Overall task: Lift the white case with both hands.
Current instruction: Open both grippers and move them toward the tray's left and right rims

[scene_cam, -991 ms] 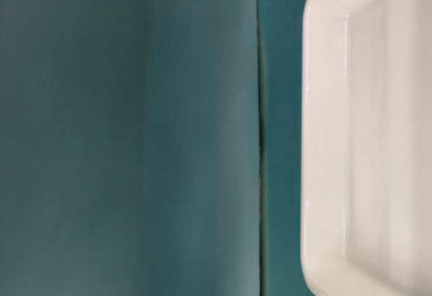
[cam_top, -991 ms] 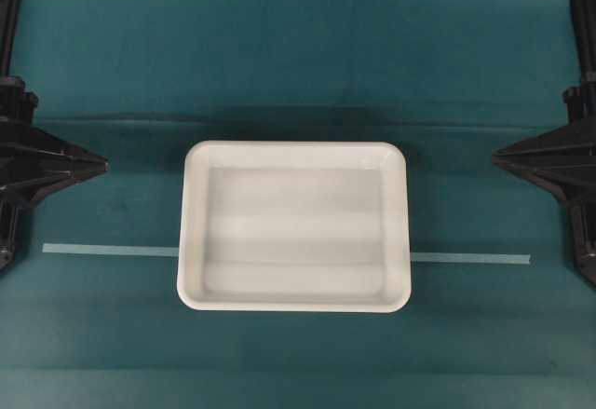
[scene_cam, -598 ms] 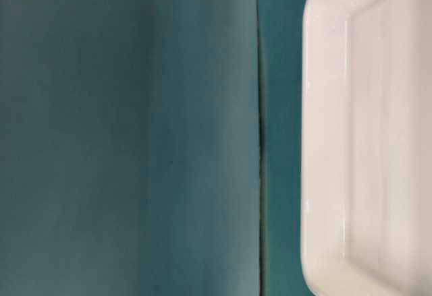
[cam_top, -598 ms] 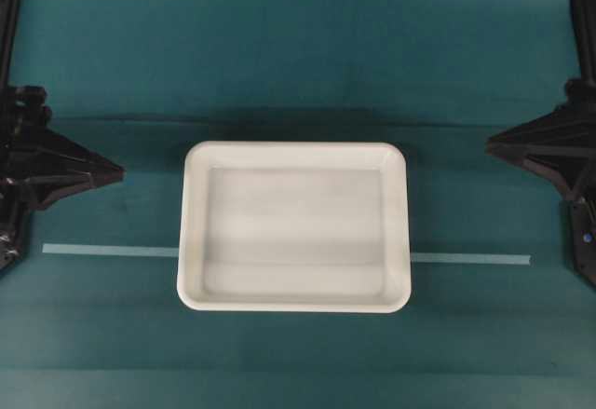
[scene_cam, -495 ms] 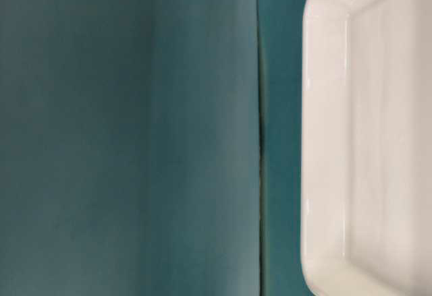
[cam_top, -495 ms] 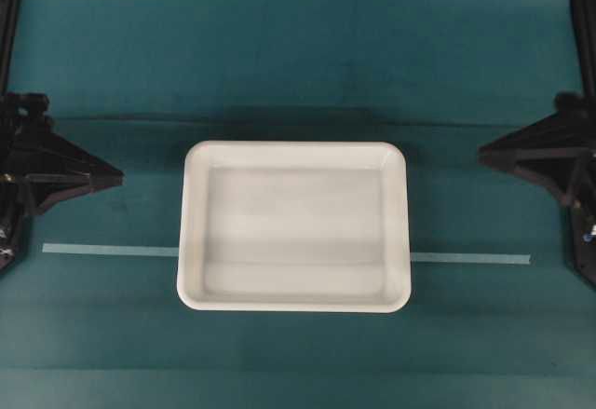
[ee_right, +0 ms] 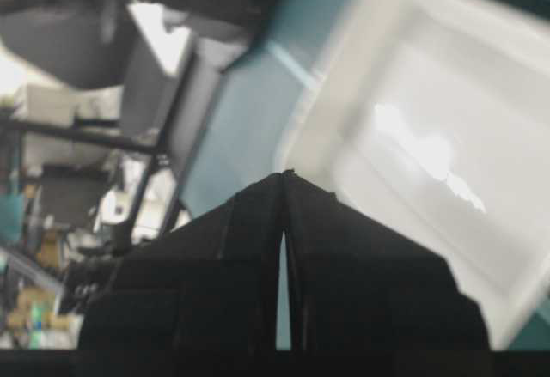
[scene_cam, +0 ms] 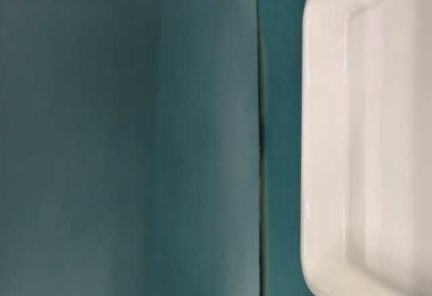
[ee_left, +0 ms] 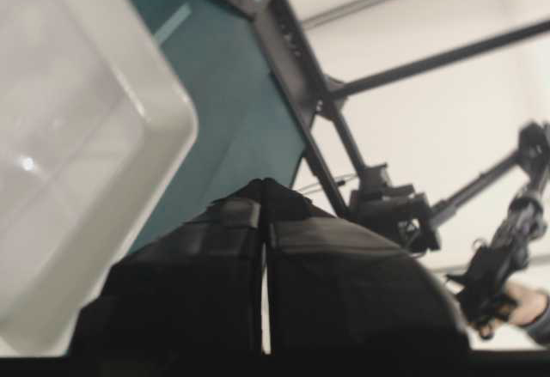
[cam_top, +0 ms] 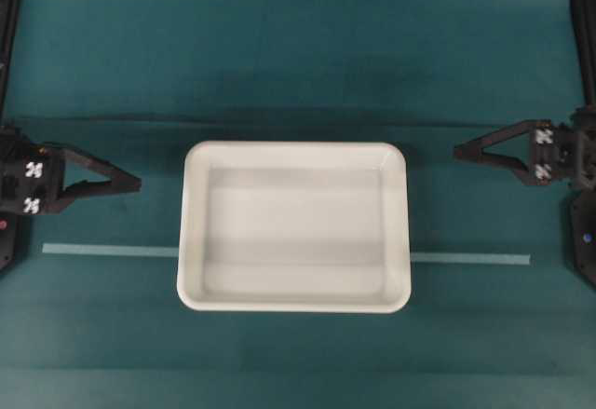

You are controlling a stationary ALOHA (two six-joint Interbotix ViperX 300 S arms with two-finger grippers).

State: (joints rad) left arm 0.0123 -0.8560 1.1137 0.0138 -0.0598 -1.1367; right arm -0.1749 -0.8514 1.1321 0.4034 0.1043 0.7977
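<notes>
Large shallow white plastic case [cam_top: 294, 226] with rounded corners and raised rim, flat on the teal cloth [cam_top: 298, 64], dead centre, empty. Long axis left to right, short rims facing the arms. Black left gripper [cam_top: 136, 184] off the left rim, jaws pressed together, holding nothing. Black right gripper [cam_top: 458, 152] off the right rim, tips likewise together and empty. Both clear of the case, about equally near. Case between them, so inward toward those short rims next, probably.
</notes>
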